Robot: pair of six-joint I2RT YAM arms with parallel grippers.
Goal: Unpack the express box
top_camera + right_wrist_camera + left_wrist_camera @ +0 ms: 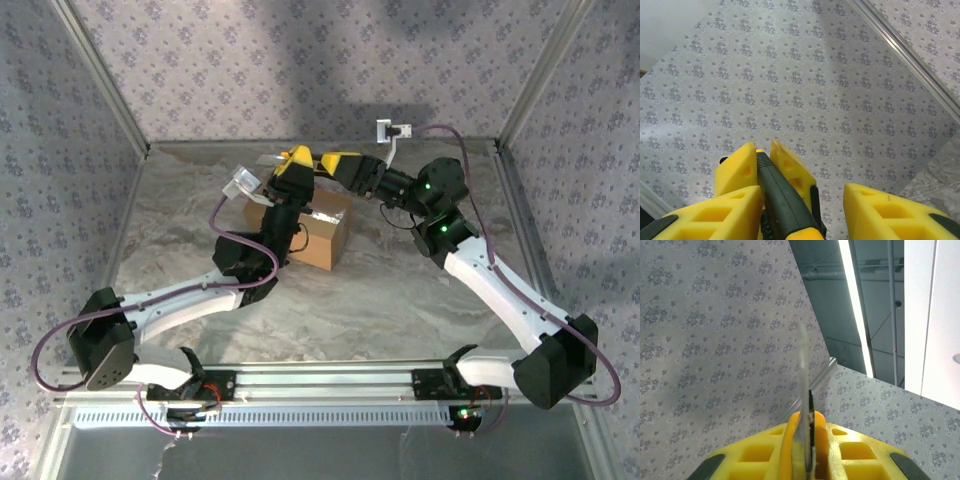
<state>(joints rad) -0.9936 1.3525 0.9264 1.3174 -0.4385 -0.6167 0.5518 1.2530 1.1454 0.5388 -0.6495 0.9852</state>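
Top view first: the express box (pixel 318 240) is seen standing on the counter (pixel 400 320). Its top is partly hidden by the left arm, and a shiny strip of tape is glimpsed there. Just above the box's far edge, the left fingers (pixel 296 160) and the right fingers (pixel 340 163) are held tip to tip.

Over to the left wrist view: a thin blade (pixel 802 375) is shown rising from a box cutter (pixel 801 440). The cutter is clamped between the left fingers (pixel 860 452), which are closed on it, and it is pointed up and away from the box.

Now the right wrist view: the cutter's dark handle (pixel 782 200) is found between the right fingers (pixel 890 212). These are spread around it, with a clear gap on one side, so no grip is made out yet.

A handover of the cutter above the box is judged to be the step in hand. To do it well, the handle should be squeezed squarely, well back from the blade, before the left fingers are let go. The blade is best kept aimed away from the box until the taped seam is lined up. A shallow cut is advised then, so that the contents are spared.

No brand, label or writing can be read on the box or the cutter.
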